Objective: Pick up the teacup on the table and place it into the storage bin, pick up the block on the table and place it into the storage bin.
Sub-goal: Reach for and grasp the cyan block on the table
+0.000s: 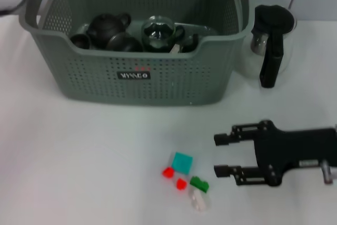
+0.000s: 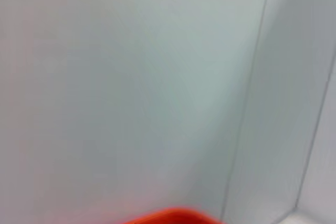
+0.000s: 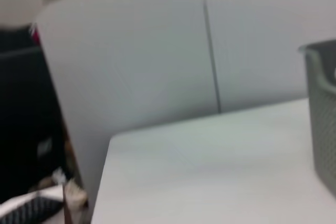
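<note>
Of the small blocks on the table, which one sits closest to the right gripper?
The green block. It lies at the cluster's right end, nearest the open right gripper; the teal block and both red ones sit farther left.

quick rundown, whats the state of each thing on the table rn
storage bin: upright, dark tea ware inside
glass pitcher: upright beside the bin, black lid on
blocks: loose cluster on the table, not gripped
right gripper: open, empty, beside the blocks
left gripper: not in view
</note>
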Available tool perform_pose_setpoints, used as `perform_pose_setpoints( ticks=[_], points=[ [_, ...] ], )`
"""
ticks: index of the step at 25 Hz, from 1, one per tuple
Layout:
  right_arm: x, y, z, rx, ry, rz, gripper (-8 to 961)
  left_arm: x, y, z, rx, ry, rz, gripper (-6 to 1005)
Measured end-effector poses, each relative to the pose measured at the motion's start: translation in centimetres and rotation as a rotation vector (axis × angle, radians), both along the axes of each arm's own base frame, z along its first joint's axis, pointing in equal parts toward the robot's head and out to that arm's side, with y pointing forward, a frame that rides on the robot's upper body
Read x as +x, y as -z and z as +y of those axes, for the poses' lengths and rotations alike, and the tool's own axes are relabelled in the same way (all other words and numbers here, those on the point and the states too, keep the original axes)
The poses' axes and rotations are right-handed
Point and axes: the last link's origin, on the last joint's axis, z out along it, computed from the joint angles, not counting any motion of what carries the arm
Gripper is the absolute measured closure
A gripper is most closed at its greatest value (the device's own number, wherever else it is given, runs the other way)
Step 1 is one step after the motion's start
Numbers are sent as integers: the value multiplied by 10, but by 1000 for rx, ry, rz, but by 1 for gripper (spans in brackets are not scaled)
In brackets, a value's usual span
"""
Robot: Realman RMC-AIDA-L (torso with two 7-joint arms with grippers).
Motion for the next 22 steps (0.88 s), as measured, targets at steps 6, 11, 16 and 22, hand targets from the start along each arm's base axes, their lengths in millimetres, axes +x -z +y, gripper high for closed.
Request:
perform_pose_setpoints(
  ticks=[6,11,16,22],
  points=[
    [-17,2,23,-105,29,-170,312,-66,-14,-54,4,54,-274,107],
    [-31,3,38,-151,72,-328,311,-113,-7,-70,-5,-32,-388,79],
    [-54,13,50,-171,66,-482,311,-139,-2,-77,-1,-77,-417,77],
    [-85,35,57,-156,-113,-638,311,-152,2,-84,6,-98,-432,79]
  ],
)
